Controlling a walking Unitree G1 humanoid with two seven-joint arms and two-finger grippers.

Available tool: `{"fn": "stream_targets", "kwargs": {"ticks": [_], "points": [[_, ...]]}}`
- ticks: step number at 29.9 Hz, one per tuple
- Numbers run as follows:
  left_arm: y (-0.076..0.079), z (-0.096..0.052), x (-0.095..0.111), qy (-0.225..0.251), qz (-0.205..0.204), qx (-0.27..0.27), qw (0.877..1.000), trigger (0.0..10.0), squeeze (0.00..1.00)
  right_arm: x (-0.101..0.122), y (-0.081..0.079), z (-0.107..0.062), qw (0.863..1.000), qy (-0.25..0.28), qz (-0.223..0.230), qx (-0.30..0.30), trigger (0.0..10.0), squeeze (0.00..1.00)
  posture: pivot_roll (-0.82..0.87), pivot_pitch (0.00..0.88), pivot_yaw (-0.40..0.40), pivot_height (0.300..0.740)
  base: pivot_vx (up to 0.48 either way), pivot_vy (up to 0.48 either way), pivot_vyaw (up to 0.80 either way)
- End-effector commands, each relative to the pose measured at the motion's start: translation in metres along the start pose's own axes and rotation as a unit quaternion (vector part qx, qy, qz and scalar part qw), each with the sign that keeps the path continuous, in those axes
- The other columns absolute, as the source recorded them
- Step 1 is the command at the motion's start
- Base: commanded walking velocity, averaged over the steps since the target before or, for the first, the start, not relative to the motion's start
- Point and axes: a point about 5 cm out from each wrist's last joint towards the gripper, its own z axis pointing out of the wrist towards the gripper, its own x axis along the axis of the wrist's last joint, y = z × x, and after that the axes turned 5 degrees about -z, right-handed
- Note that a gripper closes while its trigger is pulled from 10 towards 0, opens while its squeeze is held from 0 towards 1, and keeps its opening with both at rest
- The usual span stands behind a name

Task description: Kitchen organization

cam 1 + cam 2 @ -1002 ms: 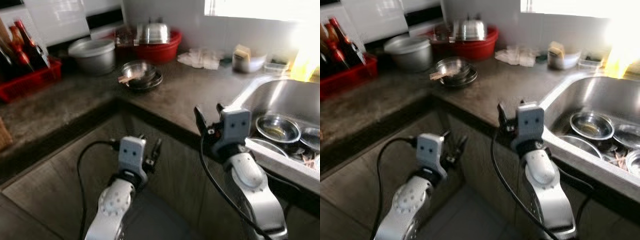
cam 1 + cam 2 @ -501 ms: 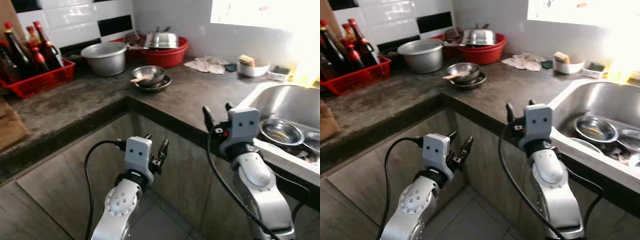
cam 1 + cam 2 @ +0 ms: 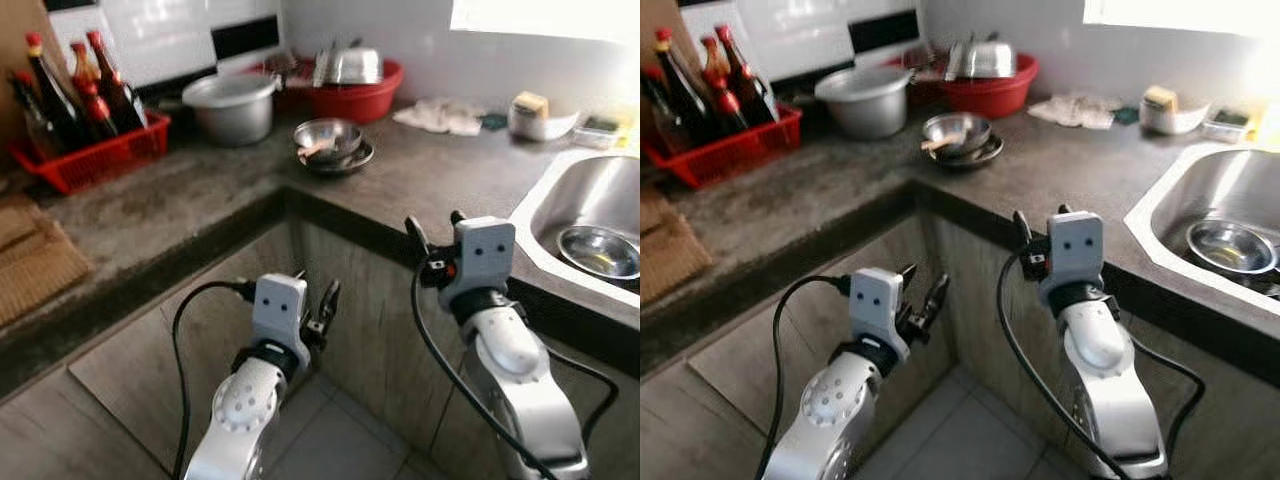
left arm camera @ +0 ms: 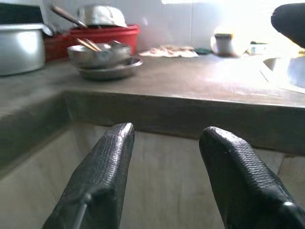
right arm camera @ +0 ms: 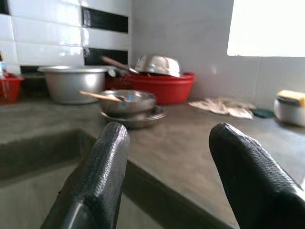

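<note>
A stack of steel bowls [image 3: 330, 145] with a wooden utensil in the top one stands on the dark counter [image 3: 430, 180] near its inner corner. Both arms are held in front of the cabinet fronts. My left gripper [image 3: 315, 290] is open and empty, a little higher than the countertop. My right gripper [image 3: 433, 225] is open and empty too, higher than the counter edge, its fingers [image 5: 105, 167] pointing toward the bowls [image 5: 126, 102]. In the left wrist view the bowls [image 4: 100, 57] show beyond the spread fingers [image 4: 102, 171].
Behind the bowls stand an aluminium pot [image 3: 232, 105] and a red basin [image 3: 355, 90] holding steel dishes. A red crate of bottles [image 3: 90, 150] stands at the left, a woven mat [image 3: 35, 260] nearer. The sink [image 3: 600, 190] at right holds a steel bowl [image 3: 598, 250]. Cloth [image 3: 440, 115] and a sponge bowl [image 3: 535, 118] lie by the wall.
The camera has moved, so the counter and sink sit further right in the picture and the woven mat has come into view. Both grippers stay open and empty in the same pose.
</note>
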Motion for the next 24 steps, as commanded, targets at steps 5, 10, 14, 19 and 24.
{"fn": "stream_targets", "kwargs": {"ticks": [5,10,14,19,24], "points": [[-0.0077,-0.0024,0.0017,0.002,0.011,0.016,1.000,10.0,0.00,0.0053,-0.0075,0.0025,1.000,0.011,0.007,0.012,10.0,0.00,0.09,0.029,0.026,0.740,0.000,0.000,0.00],[-0.0060,-0.0014,0.0032,0.006,0.017,0.013,1.000,10.0,0.00,0.0055,-0.0091,0.0029,1.000,0.011,0.004,0.018,10.0,0.00,0.09,0.034,0.025,0.740,0.000,0.000,0.00],[-0.0061,-0.0015,0.0036,0.008,0.023,0.012,1.000,10.0,0.00,0.0055,-0.0101,0.0031,1.000,0.011,0.002,0.020,10.0,0.00,0.09,0.037,0.027,0.740,0.000,0.000,0.00],[-0.0065,-0.0019,0.0026,0.006,0.025,0.014,1.000,10.0,0.00,0.0057,-0.0120,0.0039,1.000,0.012,-0.003,0.024,10.0,0.00,0.09,0.039,0.027,0.740,0.000,0.000,0.00],[-0.0082,-0.0020,0.0025,0.006,0.029,0.017,0.999,10.0,0.00,0.0074,-0.0135,0.0055,1.000,0.017,-0.002,0.026,10.0,0.00,0.09,0.040,0.026,0.740,0.000,0.000,0.00]]}}
